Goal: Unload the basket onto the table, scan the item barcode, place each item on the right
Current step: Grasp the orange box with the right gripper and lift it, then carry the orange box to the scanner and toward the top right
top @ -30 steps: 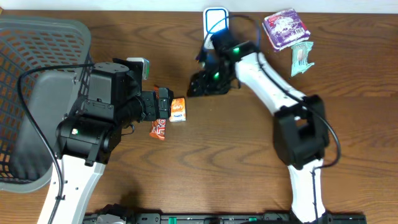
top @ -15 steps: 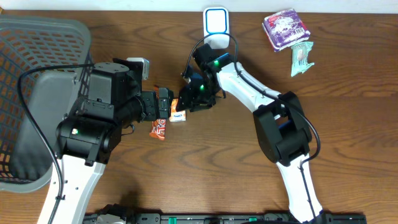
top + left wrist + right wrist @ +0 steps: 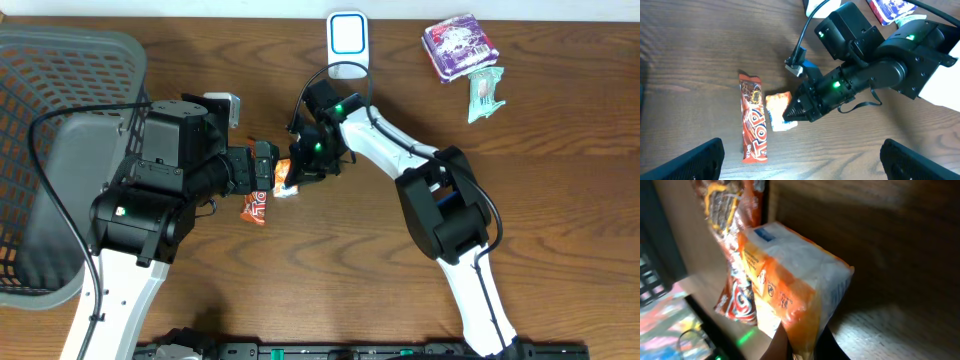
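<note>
R fingers [image 3: 790, 116] shut tight on orange snack pkt [image 3: 776, 107], pinching its right edge, at frame centre in overhead view. Pkt lies just right of red choc bar [image 3: 753, 125] on bench [image 3: 700, 45]. L fingers [image 3: 262, 168] spread fully wide, holding nothing, just left of pkt. Top centre, well apart: white scanner [image 3: 347, 36]

Orange-and-white pouch [image 3: 284, 179], blue print on its white end, mid-table. Red-brown bar [image 3: 254, 208] w/ white lettering, near-left of it. Grey mesh basket [image 3: 60, 60] far left. White scanner [image 3: 347, 35], blue rim. Purple pack [image 3: 460, 45], pale-green packet [image 3: 485, 92] far right. Brown wood-grain table [image 3: 570, 200].
</note>
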`<state>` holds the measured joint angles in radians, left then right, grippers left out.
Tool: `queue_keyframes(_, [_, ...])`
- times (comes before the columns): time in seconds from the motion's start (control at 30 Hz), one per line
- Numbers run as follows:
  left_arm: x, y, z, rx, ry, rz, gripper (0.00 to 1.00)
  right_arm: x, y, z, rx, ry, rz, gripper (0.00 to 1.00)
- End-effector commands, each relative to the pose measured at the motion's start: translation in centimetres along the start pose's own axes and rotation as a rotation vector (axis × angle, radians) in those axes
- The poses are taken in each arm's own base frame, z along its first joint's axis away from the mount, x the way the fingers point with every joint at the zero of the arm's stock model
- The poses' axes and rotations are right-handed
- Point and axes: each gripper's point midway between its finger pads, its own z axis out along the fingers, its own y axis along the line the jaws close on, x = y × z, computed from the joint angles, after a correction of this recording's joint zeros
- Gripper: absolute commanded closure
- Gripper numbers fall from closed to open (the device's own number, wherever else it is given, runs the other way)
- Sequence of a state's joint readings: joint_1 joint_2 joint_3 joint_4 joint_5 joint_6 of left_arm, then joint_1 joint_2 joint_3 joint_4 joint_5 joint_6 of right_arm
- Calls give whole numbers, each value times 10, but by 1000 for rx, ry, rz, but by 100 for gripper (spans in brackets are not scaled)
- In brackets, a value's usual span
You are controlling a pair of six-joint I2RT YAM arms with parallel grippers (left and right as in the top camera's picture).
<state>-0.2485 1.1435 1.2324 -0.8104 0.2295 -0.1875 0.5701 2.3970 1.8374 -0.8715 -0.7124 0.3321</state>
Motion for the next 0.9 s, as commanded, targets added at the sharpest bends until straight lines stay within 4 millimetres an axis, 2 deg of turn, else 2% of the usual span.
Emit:
queue_keyframes(0.0, [-6, 0, -4, -7, -20, -8, 1, 4, 8, -6, -188, 52, -27, 99])
queue_keyframes(0.13, [-6, 0, -4, -7, -20, -8, 1, 6, 22, -50, -477, 48, -106, 99])
queue_keyframes(0.3, [-6, 0, -4, -7, -20, -8, 1, 16, -2, -77, -502, 28, -151, 99])
queue_keyframes(0.4, [-6, 0, -4, -7, -20, -8, 1, 23, -21, -83, -445, 42, -146, 99])
queue_keyframes(0.47, [-6, 0, -4, -7, -20, -8, 1, 25, -48, -80, -315, 67, -94, 99])
queue_keyframes(0.5, [-6, 0, -4, -7, -20, -8, 1, 27, -76, -78, -163, 94, 4, 99])
queue_keyframes(0.57, [-6, 0, -4, -7, -20, -8, 1, 24, -100, -83, -6, 95, 53, 99])
queue_keyframes(0.6, [-6, 0, -4, -7, -20, -8, 1, 21, -111, -89, 81, 86, 71, 99])
queue_keyframes(0.63, [-6, 0, -4, -7, -20, -8, 1, 12, -128, -106, 250, 48, 106, 99])
queue_keyframes(0.7, [-6, 0, -4, -7, -20, -8, 1, -3, -136, -132, 393, -20, 110, 99])
queue_keyframes(0.73, [-6, 0, -4, -7, -20, -8, 1, -25, -136, -164, 523, -121, 86, 99])
queue_keyframes(0.87, [-6, 0, -4, -7, -20, -8, 1, -73, -125, -221, 749, -341, -10, 99])
